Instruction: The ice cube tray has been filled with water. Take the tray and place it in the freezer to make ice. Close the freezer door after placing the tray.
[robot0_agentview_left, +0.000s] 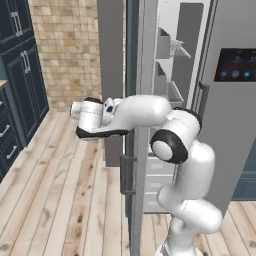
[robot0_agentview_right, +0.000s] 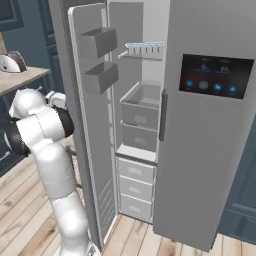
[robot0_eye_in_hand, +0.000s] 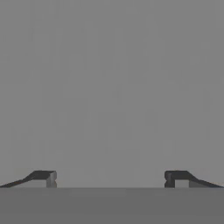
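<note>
The freezer (robot0_agentview_right: 140, 125) stands open, with white walls and grey drawers inside. On its top shelf lies the ice cube tray (robot0_agentview_right: 145, 48), its cells of water pale and glossy; the tray (robot0_agentview_left: 176, 46) also shows past the door's edge. The freezer door (robot0_agentview_right: 92, 150) is swung wide, with two bins on its inner face. My arm reaches around to the outer face of the freezer door (robot0_agentview_left: 111, 60). The gripper (robot0_agentview_left: 111, 106) points at that plain grey face from close by. The gripper (robot0_eye_in_hand: 109, 178) is open, its fingertips (robot0_eye_in_hand: 43, 178) far apart with nothing between them.
A dark bar handle (robot0_agentview_left: 127, 175) sits low on the open door's edge. The second grey door (robot0_agentview_right: 215, 150), with a dark display panel, is shut. Dark blue cabinets (robot0_agentview_left: 20, 75) line the left, a brick wall (robot0_agentview_left: 65, 50) stands behind, and a counter (robot0_agentview_right: 22, 77) holds a small appliance.
</note>
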